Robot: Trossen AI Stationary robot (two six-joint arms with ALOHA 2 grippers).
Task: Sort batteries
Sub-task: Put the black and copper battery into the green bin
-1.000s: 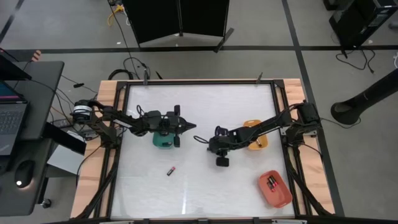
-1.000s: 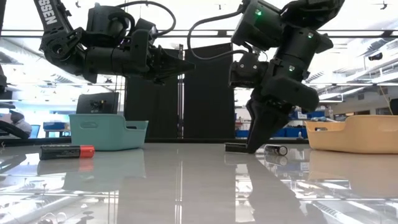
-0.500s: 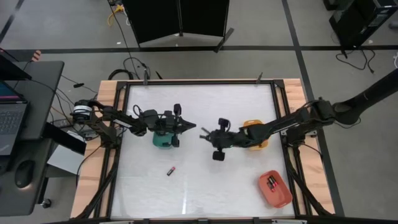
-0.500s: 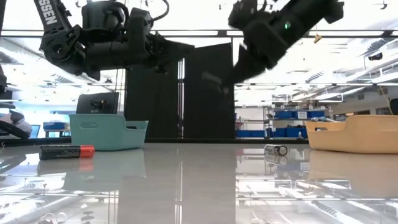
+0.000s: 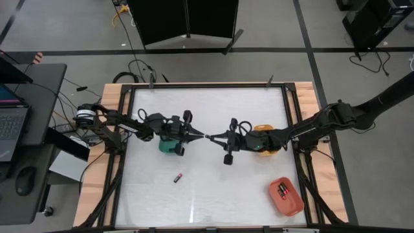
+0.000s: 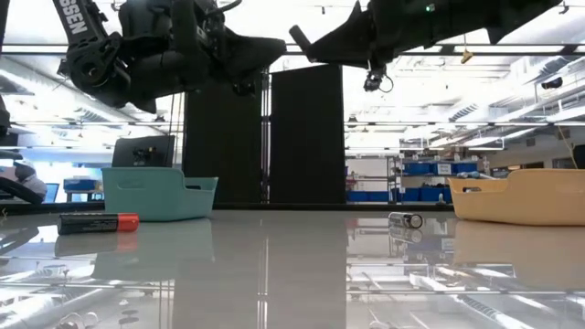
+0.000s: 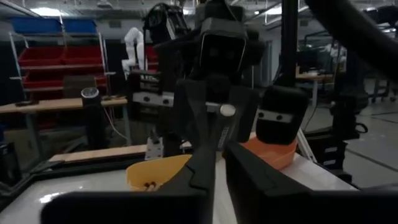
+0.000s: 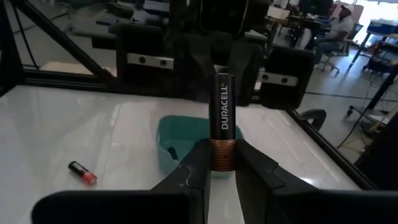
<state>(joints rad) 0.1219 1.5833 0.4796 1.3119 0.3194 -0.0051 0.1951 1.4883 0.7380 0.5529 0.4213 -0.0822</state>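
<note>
- Over the last second, our right jaws left the surface (image 5: 213, 194), where they had been pressed down beside two loose cells, and rose to mid-air above its middle.
- They were clenched on the copper end of a black battery (image 8: 224, 121), which stood out from their tips towards the left arm.
- Only one small cell (image 6: 405, 219) was left lying where they had been, so we judged that the other was the one carried.
- Our left jaws, shut a second earlier, had parted a little and held nothing. They hovered tip to tip with the right jaws, just past the teal tray (image 5: 169, 145).
- From the left wrist the battery's silvery end (image 7: 227, 110) faced straight into the gap, near it but not yet inside.
- We read this as the start of a hand-over, with the teal tray below the likely destination.
- One red-tipped battery (image 5: 178, 177) lay well apart, nearer the front edge, unsorted.
- The red tray (image 5: 286, 196) already held a few cells, and the yellow tray (image 5: 265, 141) sat under the right arm.
</note>
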